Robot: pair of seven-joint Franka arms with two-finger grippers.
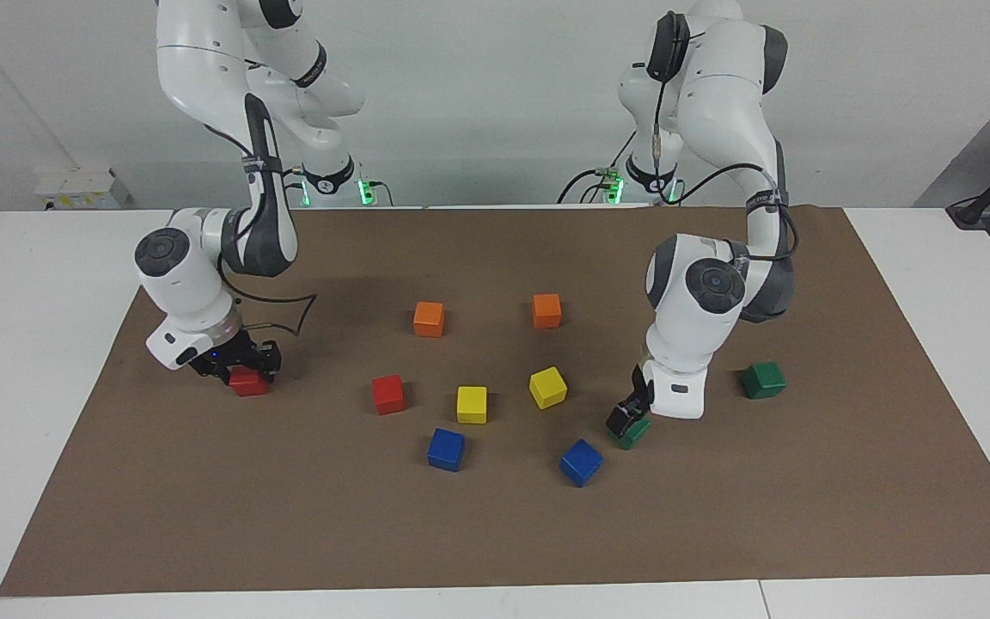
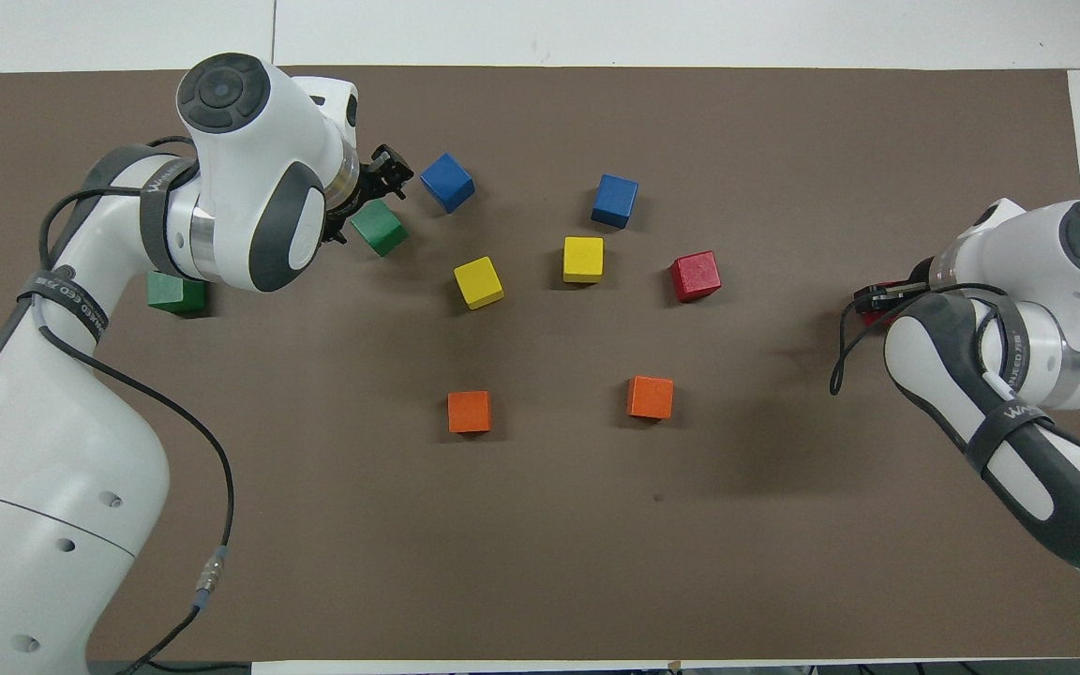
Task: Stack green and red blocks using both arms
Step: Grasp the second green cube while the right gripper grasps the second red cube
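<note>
Right gripper [image 1: 241, 368] low over the brown mat [image 1: 495, 533] at the right arm's end of the table, fingers set on either side of a red cube [image 1: 249, 382] that sits on the mat; whether they actually press it, cannot tell. In the overhead view, only a sliver of that cube showing past the wrist. Second red cube [image 1: 388, 394] well apart from this gripper, toward the table's middle.

Left gripper [image 1: 630, 419] down at a dark green cube [image 1: 635, 432], fingertips at its top edge; seen from overhead, fingers spread, with the cube just beside them. Grip itself: none. Second green cube [image 1: 762, 380] near the same wrist, toward the left arm's end.

Crowding the left gripper: a blue cube [image 1: 581, 462] just beside the green one, a yellow cube [image 1: 547, 387] near. Between the two grippers: another yellow cube [image 1: 472, 404], another blue cube [image 1: 445, 449], and two orange cubes [image 1: 429, 319] [image 1: 546, 310] closer to the robots.

Cable straps on both forearms carrying small white lettering, too fine to read with certainty.
</note>
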